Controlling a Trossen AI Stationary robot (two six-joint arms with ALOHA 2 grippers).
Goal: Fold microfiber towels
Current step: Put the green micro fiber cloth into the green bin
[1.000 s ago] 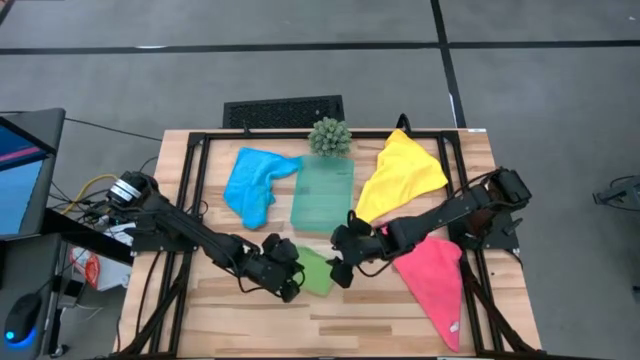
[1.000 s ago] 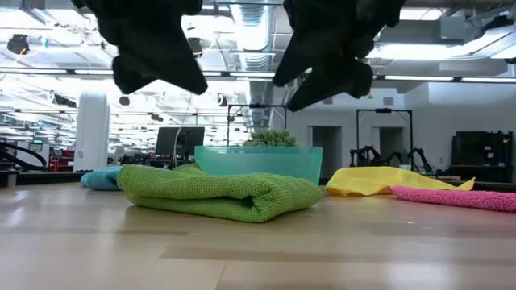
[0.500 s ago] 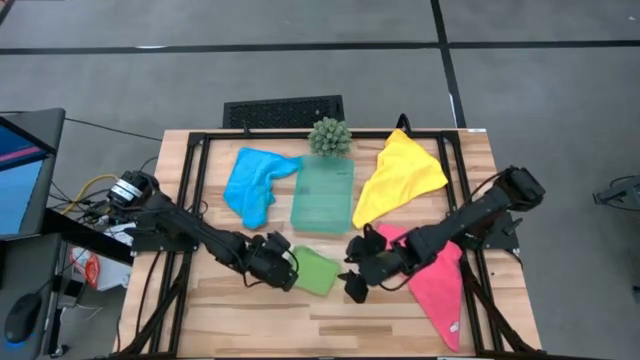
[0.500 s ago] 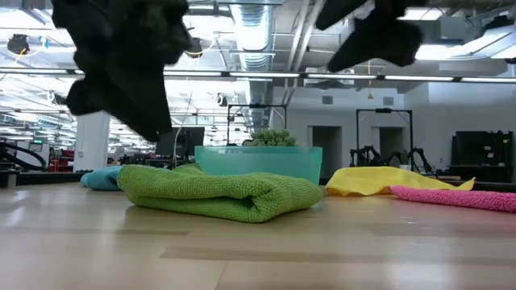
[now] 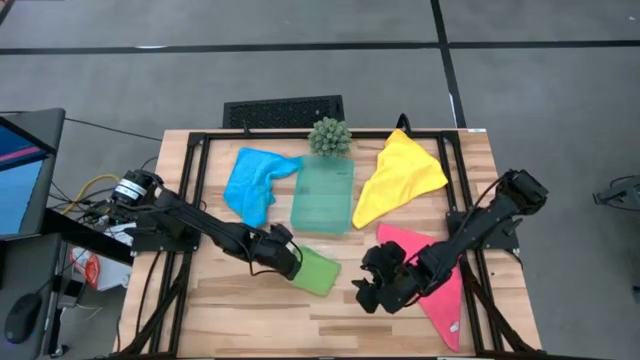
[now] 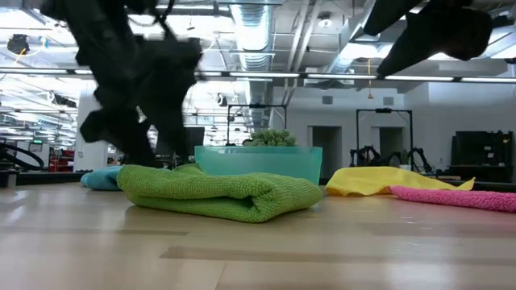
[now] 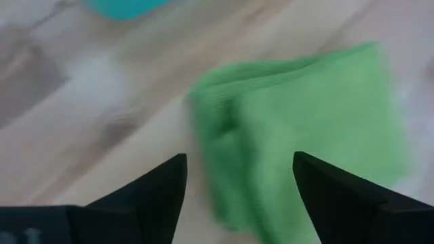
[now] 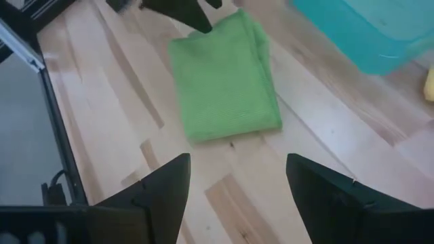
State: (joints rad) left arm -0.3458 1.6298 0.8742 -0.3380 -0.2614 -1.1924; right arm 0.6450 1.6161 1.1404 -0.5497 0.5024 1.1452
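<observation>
The lime green towel [image 5: 318,270] lies folded into a small thick rectangle on the wooden table [image 5: 250,320], in front of the tray. My left gripper [image 5: 291,264] stands open and low at the towel's left edge [image 7: 203,115], with its fingers on either side of that edge; I see no touch. My right gripper [image 5: 366,296] hangs open above the table, right of the green towel [image 8: 224,78] and beside the pink towel [image 5: 440,275]. The blue towel [image 5: 255,182] and the yellow towel [image 5: 400,175] lie crumpled at the back.
A translucent teal tray [image 5: 323,195] stands mid-table behind the green towel, with a small spiky plant [image 5: 329,136] at its far end. Black frame rails [image 5: 195,200] run along both table sides. Bare wood lies along the near edge.
My right gripper has drawn away from the green towel, toward the table's right and near edge, and has risen. My left gripper has come down from above the towel to its left edge. The green towel lies where it was, folded.
</observation>
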